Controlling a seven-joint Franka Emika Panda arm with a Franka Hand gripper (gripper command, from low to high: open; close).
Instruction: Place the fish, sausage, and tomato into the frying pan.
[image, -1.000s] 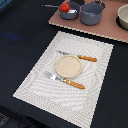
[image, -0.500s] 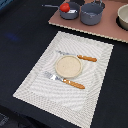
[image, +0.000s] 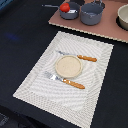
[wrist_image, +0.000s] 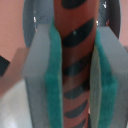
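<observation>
**Desk:** What do the fingers (wrist_image: 52, 75) have?

**Me:** On my wrist feed they are closed on the sausage (wrist_image: 75, 60). It is a red-brown rod with dark stripes, and it runs lengthwise between the two green pads. Both pads press against its sides, so the gap is only as wide as the rod. Something rounded and grey-blue sits behind it, but it is too blurred for me to name.

**Desk:** And farther out?

**Me:** In the exterior view, the tomato (image: 65, 7) already lies in the frying pan (image: 70, 14), at the far edge of the scene, with the pan's thin handle pointing to that view's left. The grey pot (image: 92, 15) stands just beside the pan on the exterior view's right. Both rest on a brown board (image: 100, 29). I cannot pick out the fish on either feed.

**Desk:** Nearer the camera?

**Me:** A pale striped placemat (image: 40, 85) lies on the dark desk (image: 20, 30). The tan plate (image: 68, 65) sits in the middle of the mat. One piece of orange-handled cutlery (image: 86, 58) lies on its far side and a second piece (image: 73, 84) on its near side.
</observation>
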